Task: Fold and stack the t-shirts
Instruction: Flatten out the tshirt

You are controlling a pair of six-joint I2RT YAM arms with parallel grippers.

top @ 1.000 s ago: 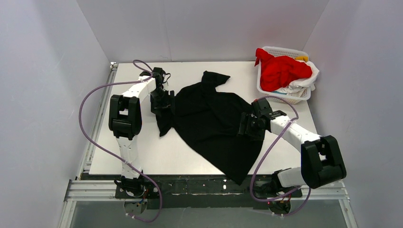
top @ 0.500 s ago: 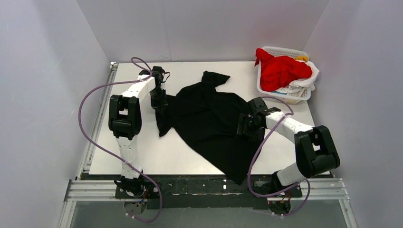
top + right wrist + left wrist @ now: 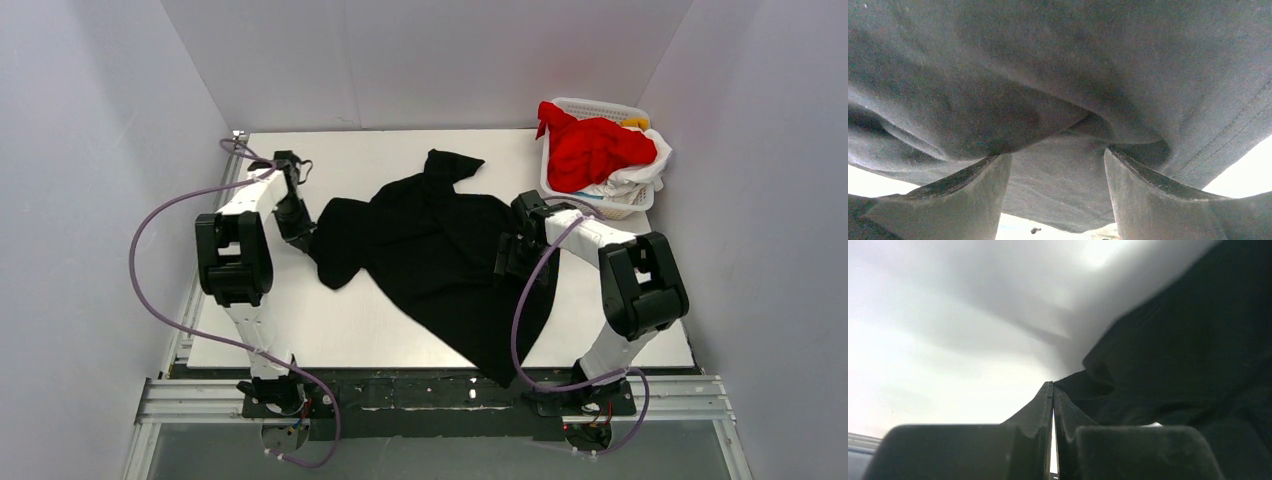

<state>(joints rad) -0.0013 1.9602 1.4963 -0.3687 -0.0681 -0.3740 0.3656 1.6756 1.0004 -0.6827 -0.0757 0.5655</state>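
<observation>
Under both my claws lies the table [image 3: 300,330]. It is bare on the near side of my left claw [image 3: 303,236] and bare again beyond it up to the far edge. Only a narrow strip separates that claw from the table's left edge.

Between my two claws spreads the black t-shirt [image 3: 440,250], rumpled. One sleeve points toward the far edge, and a long corner runs past my right claw [image 3: 512,258] down to the near edge.

Beyond my right claw and off to its right, in the far corner, sits the basket [image 3: 590,104], with a strip of bare table between it and the black cloth. The red t-shirt [image 3: 590,150] is heaped on top and spills over the rim. The white t-shirt [image 3: 640,178] hangs over the right side, and a bit of the yellow t-shirt [image 3: 637,123] shows at the far rim.

My left fingers [image 3: 1033,415] are pressed together on the black t-shirt's left edge. My right fingers [image 3: 973,200] stand apart at its right edge, with black cloth lying beneath them and both tips uncovered.
</observation>
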